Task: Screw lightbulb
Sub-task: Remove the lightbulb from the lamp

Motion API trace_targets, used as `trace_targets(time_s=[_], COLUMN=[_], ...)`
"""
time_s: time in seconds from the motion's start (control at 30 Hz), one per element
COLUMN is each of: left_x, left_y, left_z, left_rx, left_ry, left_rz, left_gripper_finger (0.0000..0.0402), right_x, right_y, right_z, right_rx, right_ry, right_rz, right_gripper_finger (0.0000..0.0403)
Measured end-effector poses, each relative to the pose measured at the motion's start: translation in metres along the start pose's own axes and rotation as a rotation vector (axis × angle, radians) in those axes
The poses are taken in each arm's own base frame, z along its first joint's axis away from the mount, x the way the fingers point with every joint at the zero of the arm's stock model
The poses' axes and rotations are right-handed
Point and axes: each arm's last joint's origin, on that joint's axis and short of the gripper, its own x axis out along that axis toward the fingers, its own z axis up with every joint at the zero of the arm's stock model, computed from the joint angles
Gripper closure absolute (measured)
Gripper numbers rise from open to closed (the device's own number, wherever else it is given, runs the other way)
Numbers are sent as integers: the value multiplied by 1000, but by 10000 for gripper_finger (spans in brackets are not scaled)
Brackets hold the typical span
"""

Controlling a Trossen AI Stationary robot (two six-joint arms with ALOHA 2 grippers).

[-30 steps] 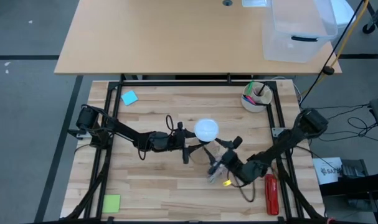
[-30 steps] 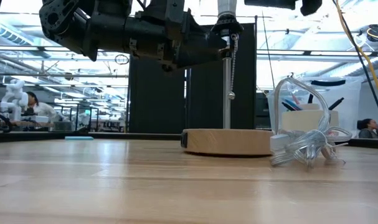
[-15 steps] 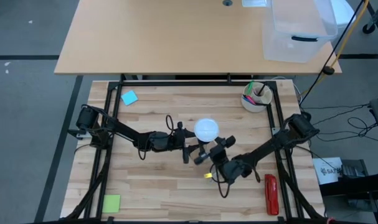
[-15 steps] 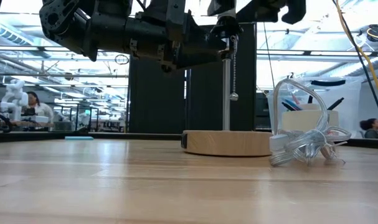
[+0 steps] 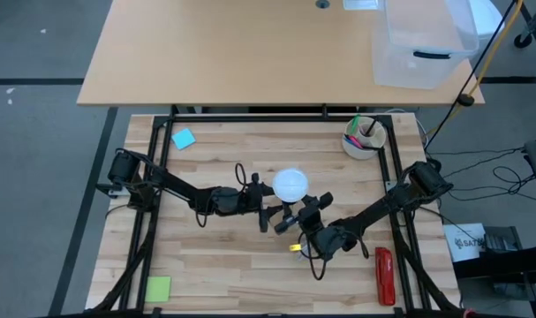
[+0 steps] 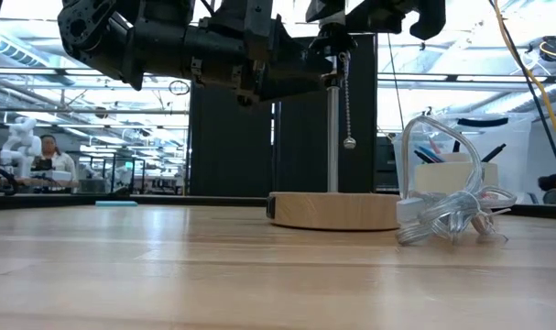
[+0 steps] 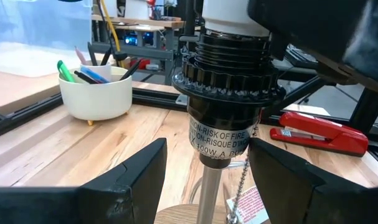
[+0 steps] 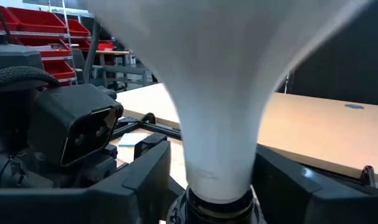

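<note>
Left end effector [image 5: 269, 215], fingers spread on either side of the black socket [image 7: 229, 99], seems placed to steady the lamp against twisting. Just right, the bulb [image 5: 291, 185] stands upright in that socket, above the wooden base [image 6: 334, 209] mid-surface. Right end effector [image 8: 210, 180] flanks the bulb's neck from the near right, likely to turn it; whether it pinches, I cannot tell.

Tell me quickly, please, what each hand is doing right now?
Left hand: open, fingers either side of the black socket, not gripping it.
Right hand: fingers flank the lightbulb neck; grip cannot be told.
</note>
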Motion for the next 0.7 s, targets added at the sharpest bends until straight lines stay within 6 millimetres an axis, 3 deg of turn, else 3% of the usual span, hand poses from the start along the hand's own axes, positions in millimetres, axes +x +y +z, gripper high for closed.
trace_targets(time_s=[0.23,0.5,0.7], left_x=[0,0,0], left_y=[0,0,-1], left_z=[0,0,-2], left_rx=[-1,-2,3], left_ry=[0,1,21], left_rz=[0,-12,-32], left_gripper_finger=[172,172,172], right_x=[0,0,-1], right_y=[0,2,3], right_z=[0,0,1], right_rx=[-28,-81,-138], right_ry=[0,-7,-13], right_rz=[5,74,108], right_gripper_finger=[265,249,265])
